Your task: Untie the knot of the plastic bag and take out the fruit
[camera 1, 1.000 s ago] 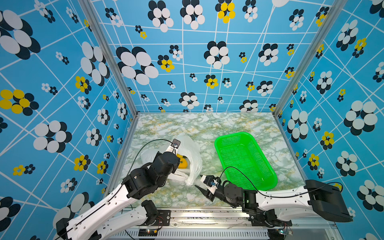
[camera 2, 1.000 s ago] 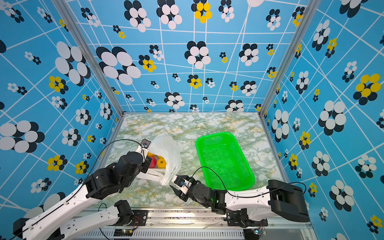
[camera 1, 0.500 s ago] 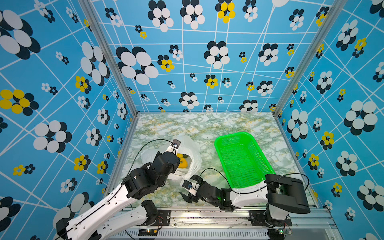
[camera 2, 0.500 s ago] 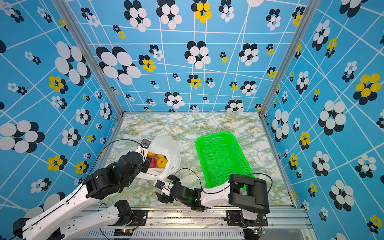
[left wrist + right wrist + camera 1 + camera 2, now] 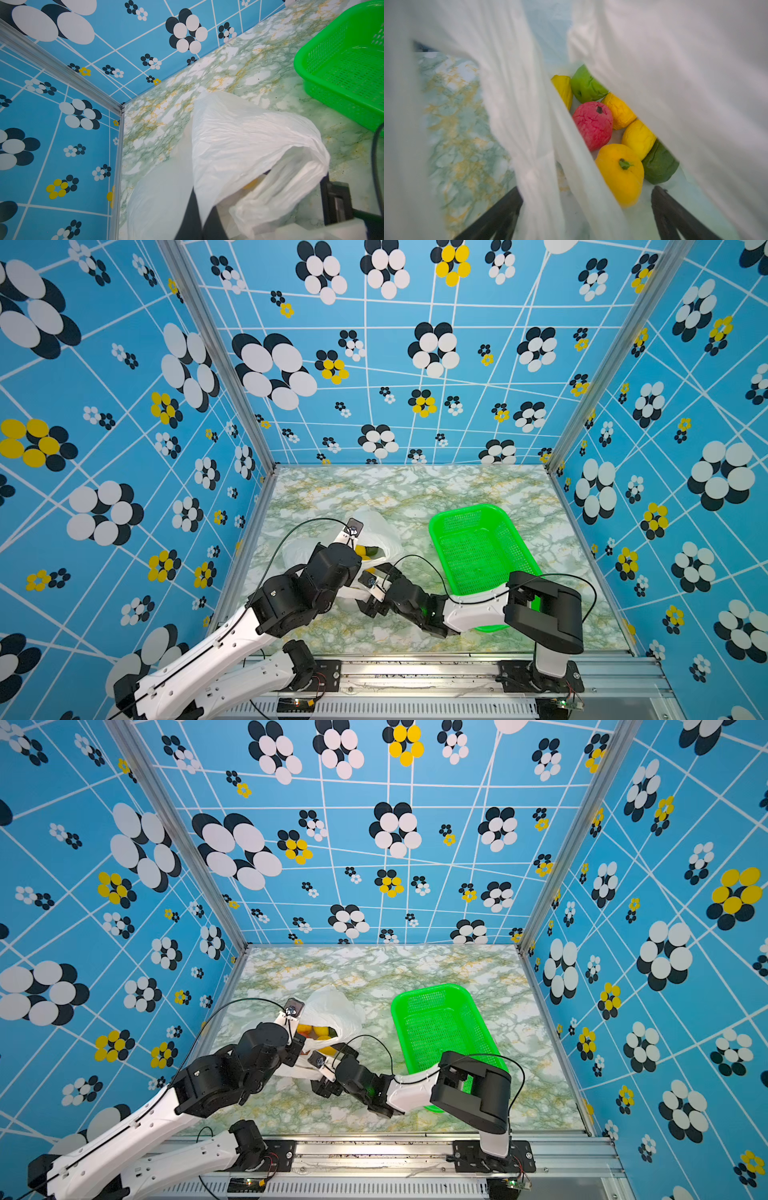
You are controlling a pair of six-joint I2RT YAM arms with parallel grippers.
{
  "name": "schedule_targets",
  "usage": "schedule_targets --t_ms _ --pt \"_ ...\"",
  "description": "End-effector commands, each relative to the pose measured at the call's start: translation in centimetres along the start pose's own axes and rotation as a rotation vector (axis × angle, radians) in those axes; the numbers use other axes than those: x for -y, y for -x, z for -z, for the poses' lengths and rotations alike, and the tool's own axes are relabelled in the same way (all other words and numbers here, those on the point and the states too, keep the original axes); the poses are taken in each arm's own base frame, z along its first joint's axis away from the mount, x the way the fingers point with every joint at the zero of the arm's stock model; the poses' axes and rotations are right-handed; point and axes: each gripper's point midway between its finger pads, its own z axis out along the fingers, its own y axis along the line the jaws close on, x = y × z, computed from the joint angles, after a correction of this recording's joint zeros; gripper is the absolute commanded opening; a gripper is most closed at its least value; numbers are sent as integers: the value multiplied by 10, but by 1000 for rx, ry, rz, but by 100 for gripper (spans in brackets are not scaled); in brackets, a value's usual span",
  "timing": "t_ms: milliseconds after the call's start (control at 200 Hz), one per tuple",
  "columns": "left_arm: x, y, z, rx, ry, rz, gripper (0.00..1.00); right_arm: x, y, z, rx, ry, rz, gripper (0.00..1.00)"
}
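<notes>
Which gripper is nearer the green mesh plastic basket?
Right. The right gripper is open at the white plastic bag's mouth, on the basket's side; the left gripper, shut on the bag, is farther.

The thin, crinkly white plastic bag (image 5: 685, 72) gapes: a narrow gap leads to the small toy fruit (image 5: 593, 124), half barred by a hanging bag fold (image 5: 529, 135). Behind the bag, marbled tabletop (image 5: 415, 497) lies open.
</notes>
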Motion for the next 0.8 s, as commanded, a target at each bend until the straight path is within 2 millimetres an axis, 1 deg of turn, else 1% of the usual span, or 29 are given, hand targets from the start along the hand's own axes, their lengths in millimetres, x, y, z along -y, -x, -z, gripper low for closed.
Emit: schedule_targets --t_ms 0,50,80,95,115,135,165,185,225,245,295,385,480,535,635,705,760,795 --pt "-2 12 6 36 -9 12 0 -6 13 -9 10 63 23 99" --pt "-3 13 6 38 -7 11 0 -11 17 -11 5 95 30 94" --pt "-3 13 6 42 -6 11 0 -15 17 -12 -4 117 33 89" --pt "-3 14 6 44 -4 10 0 -17 17 -13 -8 130 33 84" --pt "-3 14 6 47 -1 10 0 -20 17 -13 -16 148 33 76" --pt "-4 14 6 48 3 7 0 -23 17 -14 -23 163 31 67" --pt "-4 15 5 53 7 4 0 -26 15 -14 -35 183 25 50" --pt "-5 16 5 56 13 1 0 -28 16 -13 -38 193 18 40" --pt "-8 17 4 61 33 -5 0 -32 14 -10 -48 211 3 25" --pt "-10 18 4 61 45 -9 0 -34 14 -7 -47 219 -4 20" --pt "-18 20 1 59 84 -9 0 -39 11 1 -46 228 -22 12" --pt "-34 23 -6 46 130 8 0 -57 -2 16 -72 236 -14 7" --pt "-48 34 -12 49 161 34 0 -79 -17 30 -102 230 8 5" --pt "-54 40 -16 51 169 47 0 -90 -22 37 -109 244 -13 8" --pt "-56 46 -24 37 176 36 0 -95 -26 46 -91 254 -78 28" --pt "-56 45 -28 20 191 20 0 -96 -26 50 -68 263 -120 47" --pt "-57 42 -31 7 200 13 0 -100 -28 51 -65 282 -139 57" --pt "-58 41 -31 4 203 14 0 -104 -28 49 -70 297 -143 61"
